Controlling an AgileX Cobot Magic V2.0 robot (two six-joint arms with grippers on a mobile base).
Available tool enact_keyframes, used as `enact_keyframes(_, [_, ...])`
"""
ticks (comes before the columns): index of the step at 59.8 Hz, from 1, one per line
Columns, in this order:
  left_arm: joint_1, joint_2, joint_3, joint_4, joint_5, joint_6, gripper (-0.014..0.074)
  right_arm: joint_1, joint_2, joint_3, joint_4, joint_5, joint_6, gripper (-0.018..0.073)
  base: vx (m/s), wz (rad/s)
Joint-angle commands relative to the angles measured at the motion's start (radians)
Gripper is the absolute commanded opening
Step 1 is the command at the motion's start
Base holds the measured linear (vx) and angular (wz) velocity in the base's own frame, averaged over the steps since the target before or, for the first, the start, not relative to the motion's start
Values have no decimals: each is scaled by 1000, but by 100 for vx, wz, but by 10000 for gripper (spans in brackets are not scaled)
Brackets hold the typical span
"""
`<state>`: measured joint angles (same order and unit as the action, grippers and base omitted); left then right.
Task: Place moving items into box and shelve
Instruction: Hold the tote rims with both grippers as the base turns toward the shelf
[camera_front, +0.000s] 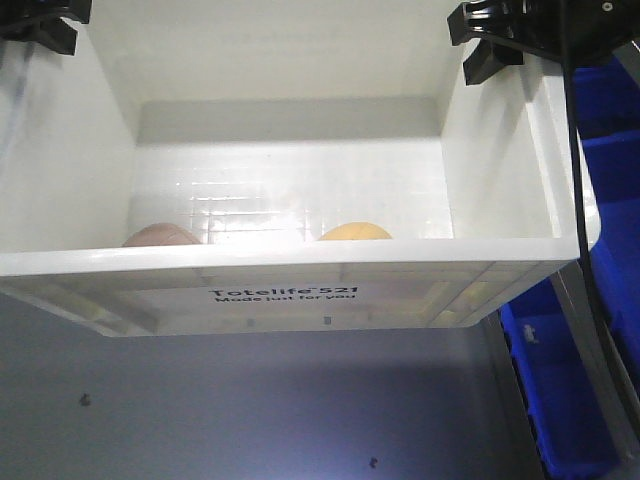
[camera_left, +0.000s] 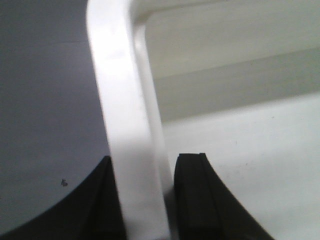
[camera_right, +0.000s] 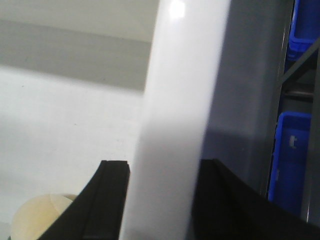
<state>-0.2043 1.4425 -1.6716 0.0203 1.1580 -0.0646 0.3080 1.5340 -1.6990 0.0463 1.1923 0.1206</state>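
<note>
1. Two lumps lie inside the white crate (camera_front: 300, 262), against its near wall: the pinkish-brown lump (camera_front: 160, 235) toward its left, the yellow-tan lump (camera_front: 355, 232) near its centre.
2. Left gripper (camera_left: 145, 200) is clamped on the crate's left rim and right gripper (camera_right: 160, 200) on its right rim, each with one finger inside and one outside.
3. Handling, judged: stiff, smooth plastic with a light load. The lumps may roll, so carry it level, gripped by both side rims.
4. Hidden: the lumps' lower halves, behind the near wall. No shelf slot can be made out. Blue bins (camera_front: 610, 130) stand right of the crate.

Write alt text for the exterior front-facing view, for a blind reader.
A white crate printed "Totelife 521" is held by its side walls, left end effector and right end effector clamping one each. Inside lie a pinkish lump and a yellow lump; blue bins at right.
</note>
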Motion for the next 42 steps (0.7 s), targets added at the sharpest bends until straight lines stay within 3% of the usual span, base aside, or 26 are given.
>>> enact_keyframes(1, [-2,-54,-43,10,-96,11,-7,-7,-46,-37,-46,-97,20,-5,60,4])
enact_keyframes(42, [-2,-52,-43,10,-97,11,-7,-7,-46,-37,-41,-97,20,-5,55,2])
